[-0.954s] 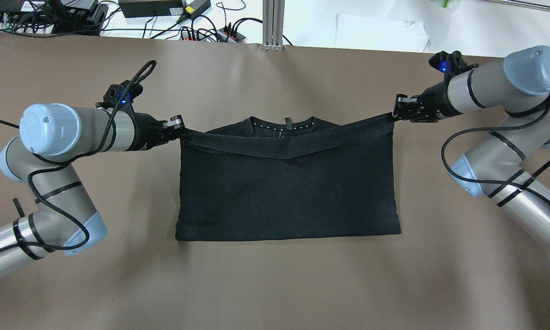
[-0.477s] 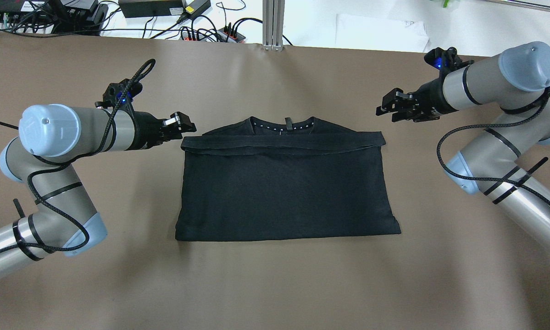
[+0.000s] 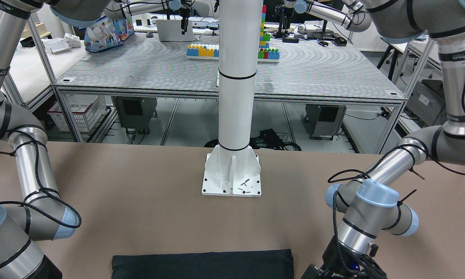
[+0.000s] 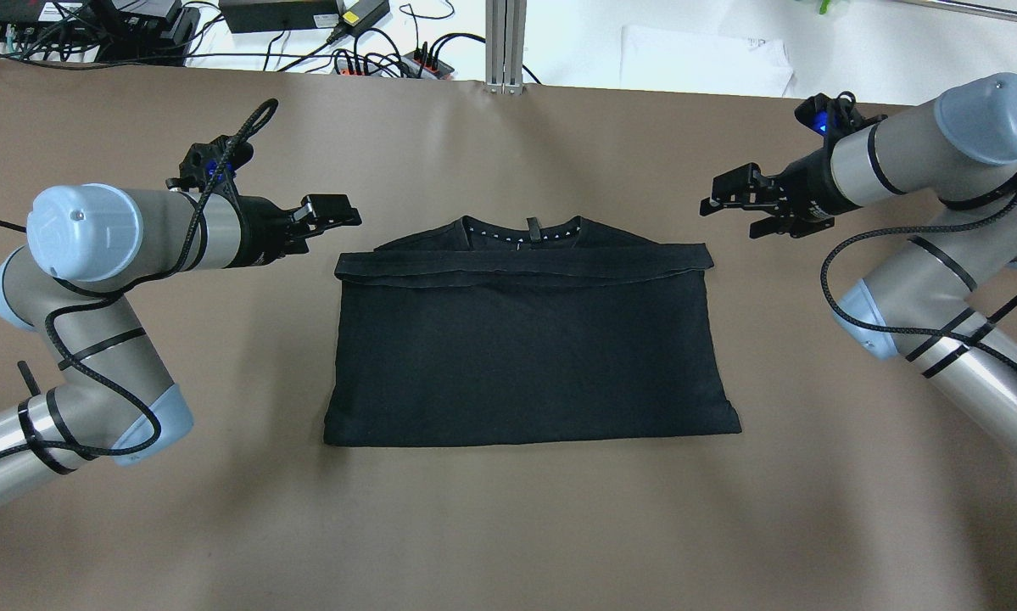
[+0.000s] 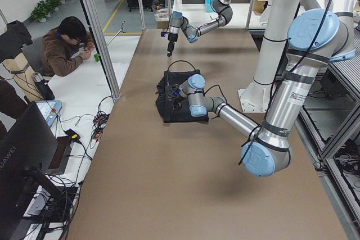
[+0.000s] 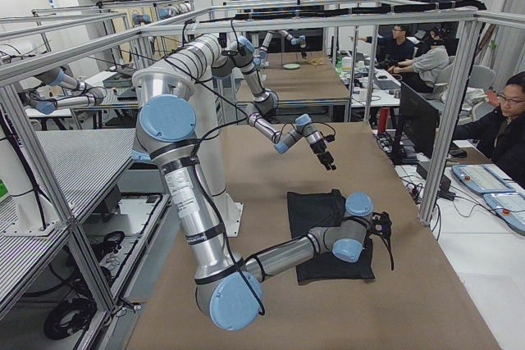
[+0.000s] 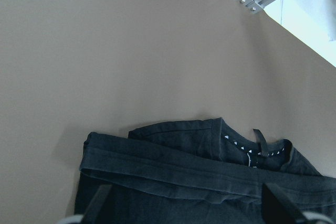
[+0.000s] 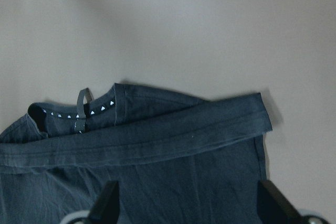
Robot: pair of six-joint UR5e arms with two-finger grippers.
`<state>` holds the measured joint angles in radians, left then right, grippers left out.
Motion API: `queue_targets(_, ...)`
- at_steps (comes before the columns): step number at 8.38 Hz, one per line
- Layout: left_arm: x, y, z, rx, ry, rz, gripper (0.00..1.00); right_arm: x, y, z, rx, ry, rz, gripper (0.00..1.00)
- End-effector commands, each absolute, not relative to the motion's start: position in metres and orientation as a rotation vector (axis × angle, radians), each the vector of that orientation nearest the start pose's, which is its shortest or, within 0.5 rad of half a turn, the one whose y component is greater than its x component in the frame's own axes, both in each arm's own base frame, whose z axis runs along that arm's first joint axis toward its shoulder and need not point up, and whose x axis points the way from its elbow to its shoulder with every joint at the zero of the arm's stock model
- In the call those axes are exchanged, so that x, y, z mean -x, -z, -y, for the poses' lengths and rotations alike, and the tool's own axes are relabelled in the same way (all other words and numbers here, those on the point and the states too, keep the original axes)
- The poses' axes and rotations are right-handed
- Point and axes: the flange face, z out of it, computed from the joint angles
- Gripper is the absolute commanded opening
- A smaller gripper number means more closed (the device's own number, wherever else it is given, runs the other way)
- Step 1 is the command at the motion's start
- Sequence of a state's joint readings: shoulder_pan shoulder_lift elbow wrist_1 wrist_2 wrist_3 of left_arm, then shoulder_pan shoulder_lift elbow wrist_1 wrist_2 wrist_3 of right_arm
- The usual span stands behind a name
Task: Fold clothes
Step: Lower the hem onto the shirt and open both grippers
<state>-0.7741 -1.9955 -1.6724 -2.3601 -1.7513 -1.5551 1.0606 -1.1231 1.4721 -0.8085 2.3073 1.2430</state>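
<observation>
The black garment (image 4: 525,348) lies folded flat on the brown table (image 4: 508,526), collar at the far side, its hem folded over in a band just below the collar. My left gripper (image 4: 345,212) is open and empty, just beyond the garment's far left corner. My right gripper (image 4: 729,206) is open and empty, beyond the far right corner. The left wrist view shows the garment (image 7: 210,171) beyond the spread fingertips (image 7: 100,203). The right wrist view shows the garment (image 8: 147,166) beyond the spread fingertips (image 8: 273,203). The garment's near fold (image 3: 203,265) shows in the front view.
Power strips and cables (image 4: 372,59), an aluminium post (image 4: 505,42) and white paper (image 4: 703,59) lie past the table's far edge. The white pillar's base (image 3: 232,178) stands behind the garment on the robot's side. A seated person (image 5: 70,46) is beside the table.
Both grippers have let go of the hem, which has dropped flat across the garment below the collar. Both then opened and stayed nearly in place.
</observation>
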Motion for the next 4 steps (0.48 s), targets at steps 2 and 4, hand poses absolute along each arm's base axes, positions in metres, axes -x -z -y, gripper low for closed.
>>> queue_targets(2, -0.370, -0.281, 0.528, -0.378, 0.539, -1.270, 1.00, 0.259, -0.411, 0.566, 0.012, -0.216, 1.237, 0.93)
queue_targets(4, -0.368, -0.285, 0.527, -0.384, 0.546, -1.264, 1.00, 0.280, -0.431, 0.521, 0.047, -0.155, 1.237, 0.93)
